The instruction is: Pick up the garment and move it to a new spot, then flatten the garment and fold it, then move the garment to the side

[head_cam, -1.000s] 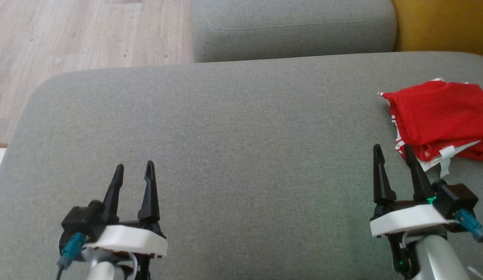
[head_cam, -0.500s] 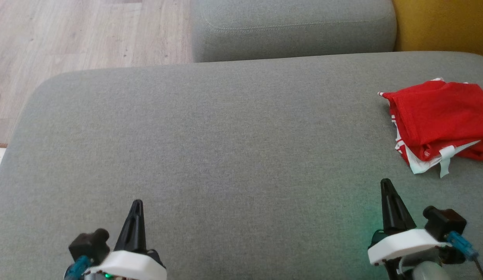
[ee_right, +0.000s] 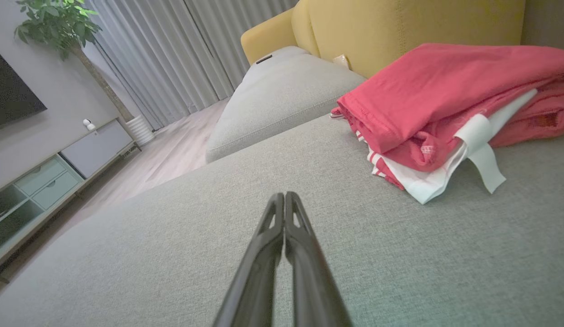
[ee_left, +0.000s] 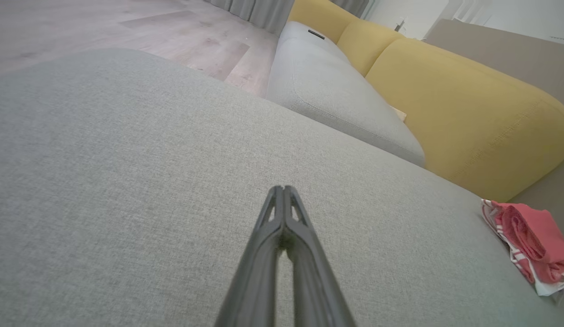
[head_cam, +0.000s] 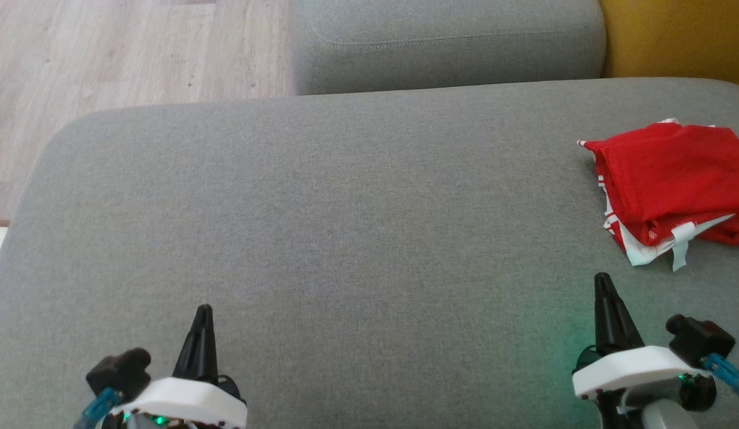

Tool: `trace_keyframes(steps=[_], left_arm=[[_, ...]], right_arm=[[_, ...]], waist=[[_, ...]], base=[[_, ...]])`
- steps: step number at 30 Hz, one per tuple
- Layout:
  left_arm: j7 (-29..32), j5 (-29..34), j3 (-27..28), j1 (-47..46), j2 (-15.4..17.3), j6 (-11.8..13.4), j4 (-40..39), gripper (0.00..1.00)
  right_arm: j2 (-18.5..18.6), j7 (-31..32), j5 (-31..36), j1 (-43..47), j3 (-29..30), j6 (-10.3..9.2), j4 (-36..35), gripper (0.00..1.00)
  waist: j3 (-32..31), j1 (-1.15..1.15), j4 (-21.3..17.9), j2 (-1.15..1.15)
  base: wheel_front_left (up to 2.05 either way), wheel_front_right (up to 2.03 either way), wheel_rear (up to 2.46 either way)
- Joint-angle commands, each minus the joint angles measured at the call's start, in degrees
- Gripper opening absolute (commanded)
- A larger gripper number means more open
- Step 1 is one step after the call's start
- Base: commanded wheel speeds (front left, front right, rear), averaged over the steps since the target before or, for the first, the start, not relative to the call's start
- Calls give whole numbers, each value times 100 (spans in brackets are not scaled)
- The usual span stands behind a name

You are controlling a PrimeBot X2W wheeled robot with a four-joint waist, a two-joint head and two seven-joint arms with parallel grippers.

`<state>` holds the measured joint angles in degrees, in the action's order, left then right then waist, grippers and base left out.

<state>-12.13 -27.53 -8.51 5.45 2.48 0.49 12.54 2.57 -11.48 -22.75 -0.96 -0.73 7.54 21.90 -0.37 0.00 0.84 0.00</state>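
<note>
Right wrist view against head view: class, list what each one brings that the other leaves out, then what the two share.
The right wrist view brings a potted plant, grey curtains and a low cabinet. The head view brings the left gripper, shut, over the grey cushion. Shared: the red and white garment lying on that cushion, the shut right gripper short of it, the yellow backrest and the wooden floor.
</note>
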Motion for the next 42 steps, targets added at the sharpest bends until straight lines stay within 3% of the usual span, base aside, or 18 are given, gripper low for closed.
trace_keyframes(steps=[1,42], left_arm=[[29,-149,102,-322,46,-36,-167,0],[670,-2673,559,-641,107,-332,-50,0]], right_arm=[[9,42,-170,-295,43,-1,-230,0],[18,723,-2799,-383,308,-3,-447,0]], waist=[[1,0,-1,0],[22,0,-33,0]], base=[[0,0,0],[0,0,0]])
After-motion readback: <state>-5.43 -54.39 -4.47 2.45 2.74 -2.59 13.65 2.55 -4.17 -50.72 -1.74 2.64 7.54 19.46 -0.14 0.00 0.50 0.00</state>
